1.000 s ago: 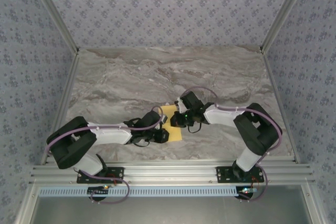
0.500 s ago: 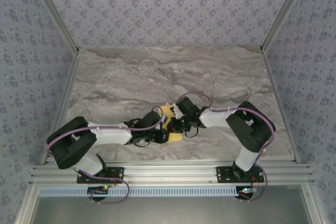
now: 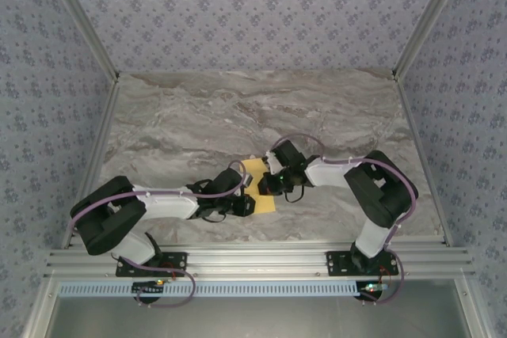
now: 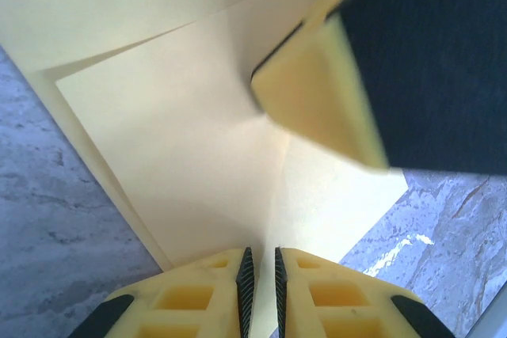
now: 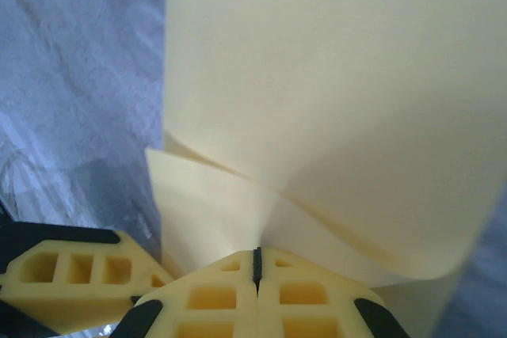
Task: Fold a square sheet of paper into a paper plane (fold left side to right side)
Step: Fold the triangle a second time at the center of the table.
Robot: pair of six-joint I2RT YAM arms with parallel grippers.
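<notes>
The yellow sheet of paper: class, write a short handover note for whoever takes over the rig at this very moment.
Left gripper: part open at the near edge of the square sheet of paper.
Right gripper: shut on a raised fold of the sheet.
Sheet: on the marble table, between the two grippers, layers overlapping.
Done: a first fold looks started, one layer curved up and not pressed flat.
Left: flatten that crease, then all later folds; no plane shape yet.
</notes>
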